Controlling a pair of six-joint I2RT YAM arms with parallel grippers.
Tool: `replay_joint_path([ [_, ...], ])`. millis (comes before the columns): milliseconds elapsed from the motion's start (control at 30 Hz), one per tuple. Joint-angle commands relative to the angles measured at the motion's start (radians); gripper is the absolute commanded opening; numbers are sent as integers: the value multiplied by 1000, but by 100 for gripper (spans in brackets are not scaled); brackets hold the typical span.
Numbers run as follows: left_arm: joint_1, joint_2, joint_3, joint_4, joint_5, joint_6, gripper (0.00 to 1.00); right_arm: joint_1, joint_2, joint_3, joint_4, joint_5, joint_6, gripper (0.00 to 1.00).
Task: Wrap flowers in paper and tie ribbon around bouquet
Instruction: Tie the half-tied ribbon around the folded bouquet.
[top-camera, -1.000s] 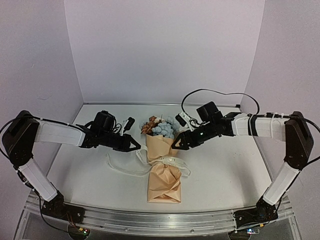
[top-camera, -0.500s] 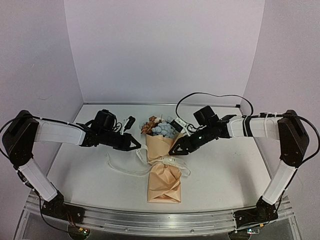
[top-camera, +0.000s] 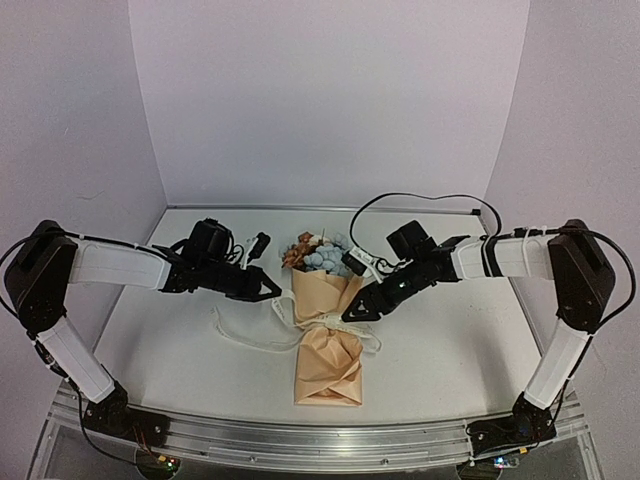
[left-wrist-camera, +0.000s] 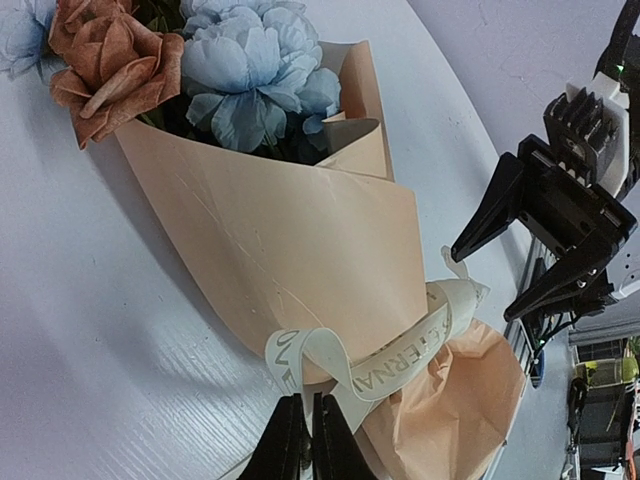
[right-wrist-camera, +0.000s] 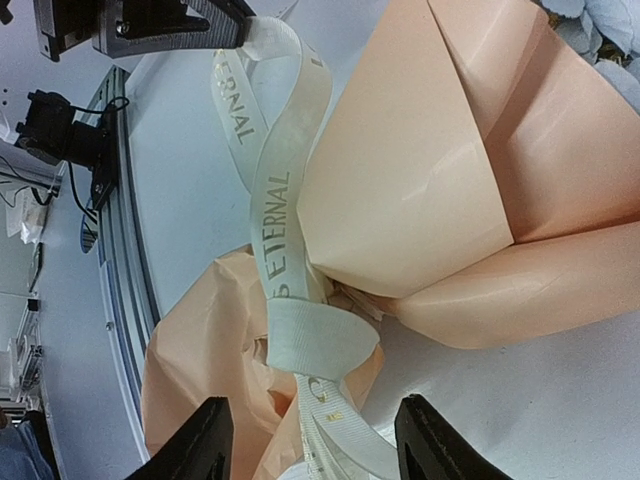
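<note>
The bouquet (top-camera: 326, 330) lies at the middle of the overhead view on a smooth white table (top-camera: 450, 340). Its flower heads point toward the top of the frame and its crumpled tail toward the bottom.

The paper (left-wrist-camera: 290, 240) is a matte, peach-tan sheet rolled into a cone with one crisp overlapping edge. Below the narrow waist it bunches into soft, creased folds. The flowers (left-wrist-camera: 240, 75) fill the cone's wide mouth. They are pale blue blooms with ruffled, layered petals, and a brown-orange, rose-shaped bloom sits at the upper left of the left wrist view.

The ribbon (right-wrist-camera: 280, 190) is a flat cream band with a fine ribbed weave and faint printed letters reading "ETERNAL". It circles the cone's waist and folds over itself into a knot at the lower centre of the right wrist view. Thin, floppy loops of it trail over the table left of the bouquet in the overhead view.

The left gripper (top-camera: 272, 291) has slim black fingers pressed together, clamped on the ribbon just left of the waist. In the right wrist view the band runs up to its tip at the upper left.

The right gripper (right-wrist-camera: 318, 440) has its two blunt black fingers spread apart and holds nothing. It sits just right of the waist, with the knot in line with the gap and a ribbon tail passing between the fingers.
</note>
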Motion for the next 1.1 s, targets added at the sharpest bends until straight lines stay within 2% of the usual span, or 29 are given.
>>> replay_joint_path([
  [0, -3, -23, 53, 8, -15, 10, 7, -3, 9, -8, -5, 7, -16, 52],
  [100, -2, -21, 56, 11, -16, 5, 8, -3, 10, 0, -25, 1, -7, 42],
  [233, -3, -17, 56, 17, -18, -1, 8, -3, 5, -1, -42, 6, -5, 34],
  [567, -6, -9, 41, 61, -12, -31, 10, -2, -11, 18, -117, 37, 12, 0],
  [767, -18, 5, 24, 91, -28, -58, 19, -2, -40, 8, -143, 129, 10, 0],
  [833, -23, 8, 11, 109, -39, -76, 27, -1, -53, -4, -144, 192, 6, 0],
  [900, -30, 6, -10, 137, -52, -96, 30, 1, -63, -17, -141, 252, -3, 0],
  [1067, -50, -10, -59, 176, -112, -143, 35, 7, -56, -27, -69, 326, 13, 0],
])
